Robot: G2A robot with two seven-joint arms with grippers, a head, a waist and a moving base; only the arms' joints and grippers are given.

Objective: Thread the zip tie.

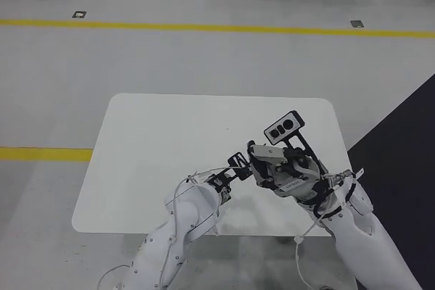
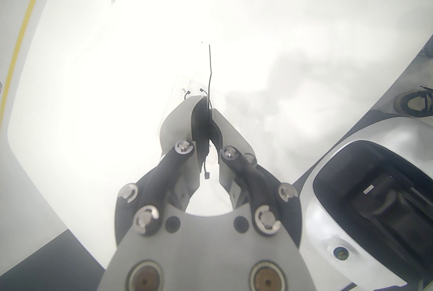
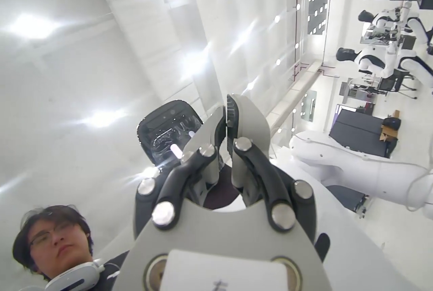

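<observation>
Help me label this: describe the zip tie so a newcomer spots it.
Look above the white table, at the left gripper. The zip tie is the thin black strand poking out past its shut fingertips, far longer than the short wires beside them.

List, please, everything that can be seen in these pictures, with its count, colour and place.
table: one, white, rounded corners, under both arms
zip tie: one, black, thin, its free end out over the table
yellow lines: two, on the grey floor, one beyond the table, one on the robot's left
dark panel: one, black, beside the table on the robot's right
left gripper: one, grey and black, shut on the zip tie
right gripper: one, grey and black, shut, pointing up at the ceiling
</observation>
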